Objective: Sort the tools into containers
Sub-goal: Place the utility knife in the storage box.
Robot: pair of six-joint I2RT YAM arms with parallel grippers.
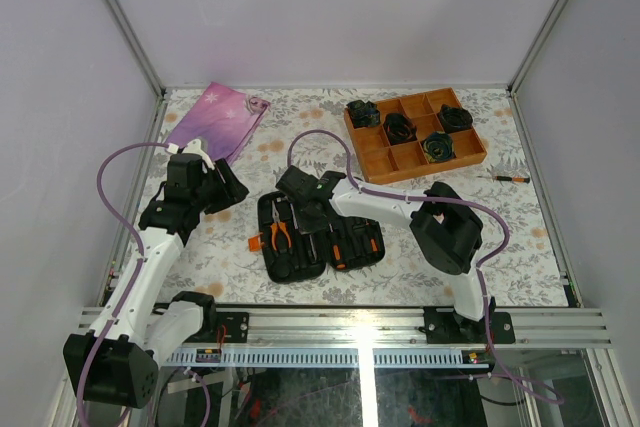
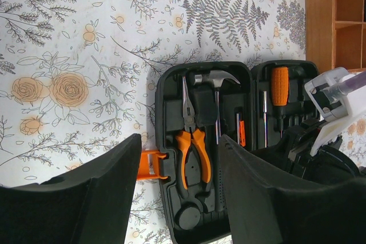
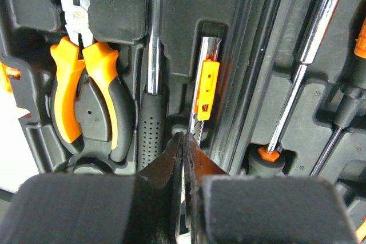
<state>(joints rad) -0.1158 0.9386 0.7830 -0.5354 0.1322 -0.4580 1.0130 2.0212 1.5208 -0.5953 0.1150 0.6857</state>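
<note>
The black tool case [image 1: 272, 267] lies open at the table's middle. In its slots are orange-handled pliers [image 2: 191, 147], a hammer [image 2: 216, 78], an orange-handled screwdriver [image 2: 279, 84] and a slim knife with an orange slider [image 3: 205, 84]. My right gripper [image 3: 184, 138] is low over the case and shut, its tips meeting the knife's near end; whether they pinch it is not clear. My left gripper [image 2: 180, 141] hangs open above the bare table left of the case, nothing between its fingers. One small orange-and-black screwdriver [image 1: 505, 178] lies loose on the table at the right.
A wooden compartment tray [image 1: 465, 159] with black rolled bundles sits at the back right. A pink-purple flat pouch [image 1: 215, 117] lies at the back left. An orange latch tab [image 2: 147, 164] sticks out of the case's left edge.
</note>
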